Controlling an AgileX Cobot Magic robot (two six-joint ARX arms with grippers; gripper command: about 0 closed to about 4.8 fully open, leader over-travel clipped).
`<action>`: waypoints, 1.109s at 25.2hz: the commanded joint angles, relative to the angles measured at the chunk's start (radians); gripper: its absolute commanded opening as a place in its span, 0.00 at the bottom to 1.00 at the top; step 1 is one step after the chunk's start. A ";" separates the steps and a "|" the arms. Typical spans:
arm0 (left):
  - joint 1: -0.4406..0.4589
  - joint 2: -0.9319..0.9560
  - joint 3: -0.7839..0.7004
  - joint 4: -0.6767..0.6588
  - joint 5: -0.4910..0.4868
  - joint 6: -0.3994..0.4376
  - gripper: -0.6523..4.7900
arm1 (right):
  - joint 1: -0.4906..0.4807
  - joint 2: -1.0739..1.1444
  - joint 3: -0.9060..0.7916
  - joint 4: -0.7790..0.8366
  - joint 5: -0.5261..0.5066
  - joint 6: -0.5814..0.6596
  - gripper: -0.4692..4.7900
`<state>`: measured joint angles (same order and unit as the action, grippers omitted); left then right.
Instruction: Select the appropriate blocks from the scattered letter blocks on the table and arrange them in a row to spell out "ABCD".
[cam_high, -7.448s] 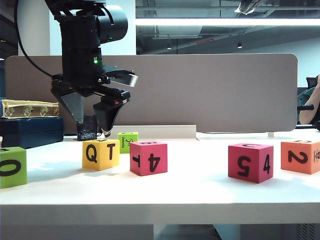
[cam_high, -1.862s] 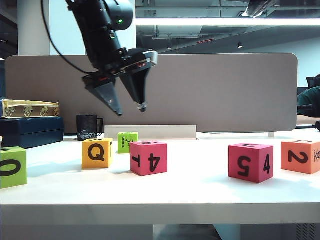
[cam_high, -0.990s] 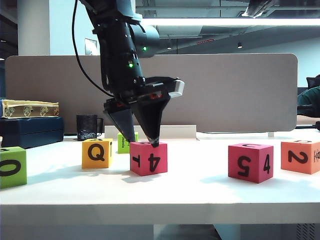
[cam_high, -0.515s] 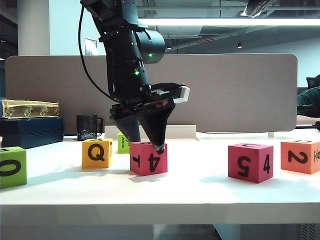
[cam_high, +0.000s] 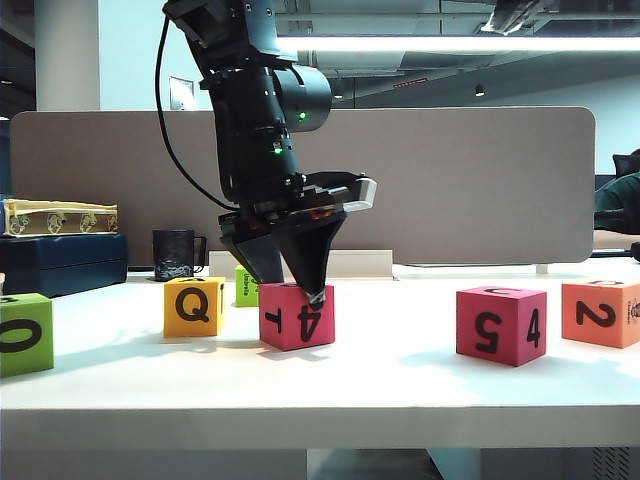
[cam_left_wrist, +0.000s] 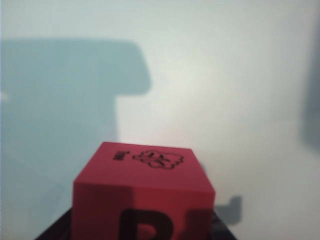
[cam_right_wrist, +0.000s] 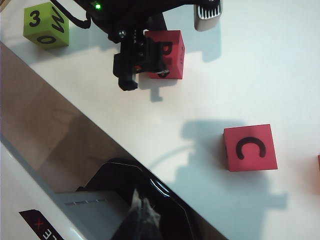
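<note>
Your left gripper (cam_high: 293, 293) stands over the magenta T/4 block (cam_high: 297, 316) on the white worktop (cam_high: 400, 375). Its dark fingers (cam_high: 305, 265) reach down to the block's top edge, one in front and one behind. The jaws have just closed on that block, and most likely they have clamped it.

Legible markings, exterior view: "Q" on the yellow block (cam_high: 194, 306), a sideways "T" and "4" on the magenta block, "5" and "4" on the second magenta block (cam_high: 501, 325), "2" on the orange block (cam_high: 601, 313), and "0" on the large green block (cam_high: 25, 334), which is cut off at the frame edge. The small green block (cam_high: 246, 284) carries small print too fine to read and is partly hidden behind the arm.

The left wrist view adds a small emblem and a short unreadable word on another face of the magenta block (cam_left_wrist: 142, 200), plus a bold character cut off at the frame edge, possibly "B".

The right wrist view shows faces hidden elsewhere: "C" on the second magenta block (cam_right_wrist: 250, 148), and "3" and "M" or "W" on the large green block (cam_right_wrist: 46, 24).

Your right gripper (cam_right_wrist: 142, 220) hangs well clear of the blocks; only a blurred part shows, but its jaws are shut.
</note>
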<state>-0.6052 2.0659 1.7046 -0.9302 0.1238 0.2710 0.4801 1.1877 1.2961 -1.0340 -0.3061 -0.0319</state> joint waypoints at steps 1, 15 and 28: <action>-0.001 -0.002 0.002 0.010 -0.016 -0.025 0.67 | 0.001 -0.003 0.004 0.014 0.001 -0.003 0.09; 0.000 -0.002 0.002 0.118 -0.154 -0.507 0.67 | 0.001 -0.003 0.004 0.013 0.001 -0.003 0.09; 0.008 -0.002 0.002 0.148 -0.244 -0.541 0.55 | 0.001 -0.003 0.004 0.009 0.001 -0.023 0.09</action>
<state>-0.5995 2.0666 1.7054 -0.8013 -0.1108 -0.2642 0.4801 1.1877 1.2961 -1.0355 -0.3061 -0.0483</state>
